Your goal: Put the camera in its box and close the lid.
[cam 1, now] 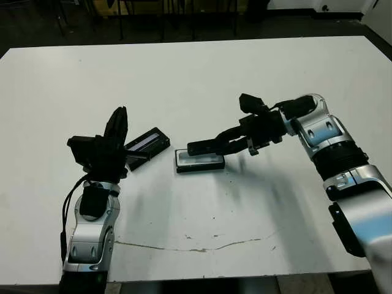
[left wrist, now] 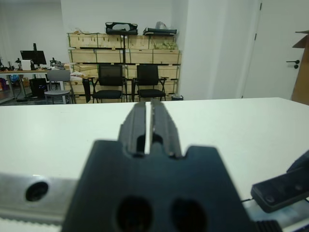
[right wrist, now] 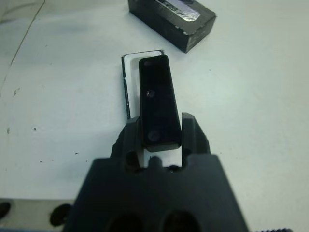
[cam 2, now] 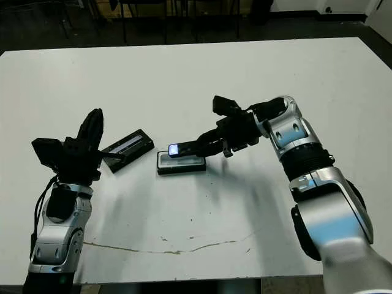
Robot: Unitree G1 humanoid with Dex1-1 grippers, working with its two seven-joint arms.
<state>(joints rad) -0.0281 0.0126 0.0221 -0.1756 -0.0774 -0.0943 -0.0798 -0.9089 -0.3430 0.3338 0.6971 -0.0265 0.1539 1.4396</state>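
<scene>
My right gripper (cam 1: 228, 145) is shut on one end of the camera (cam 1: 205, 147), a slim black bar with a pale patch at its free end. The bar hangs just over the box (cam 1: 199, 162), a shallow black tray with a white inside (right wrist: 126, 87), and runs along its length. In the right wrist view the camera (right wrist: 158, 101) sits between the two fingers (right wrist: 191, 131). The lid (cam 1: 147, 141), black with a silvery stripe, lies flat to the left of the box. Beside the lid my left gripper (cam 1: 117, 125) stands raised, shut and holding nothing.
A thin crack line (cam 1: 196, 248) runs across the white table (cam 1: 245, 73) near its front edge. Chairs and stacked crates (left wrist: 123, 46) stand beyond the table's far edge.
</scene>
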